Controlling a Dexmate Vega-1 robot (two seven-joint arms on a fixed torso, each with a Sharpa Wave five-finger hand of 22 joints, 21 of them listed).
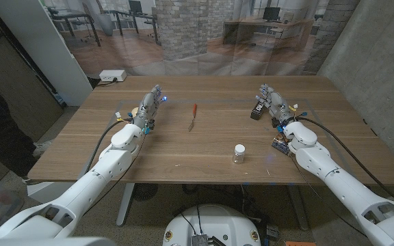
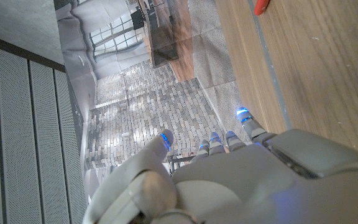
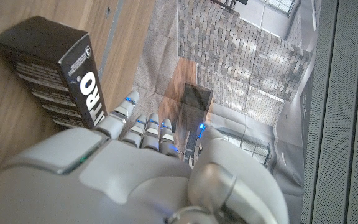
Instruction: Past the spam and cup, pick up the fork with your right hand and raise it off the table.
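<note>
One red-handled utensil (image 1: pixel 193 116), one black box (image 1: pixel 257 110), one small white-capped jar (image 1: pixel 239 153), two robot hands.

Worktop (image 1: pixel 204 147) layout, head view. A fork (image 1: pixel 193 117) lies near the middle, slightly toward the far edge, lengthwise front to back. The left hand (image 1: pixel 148 109) sits to the fork's left, well apart from it; the right hand (image 1: pixel 272 102) sits to its right, toward the far right part. A box (image 1: pixel 258 111) lies just beside the right hand, on its inner side; in the right wrist view the box (image 3: pixel 51 68) is next to the fingers (image 3: pixel 124 107). A small jar (image 1: pixel 239 153) stands nearer the front edge, right of the fork and before the box. Another small object (image 1: pixel 280 143) lies beside the right forearm, right of the jar.
</note>
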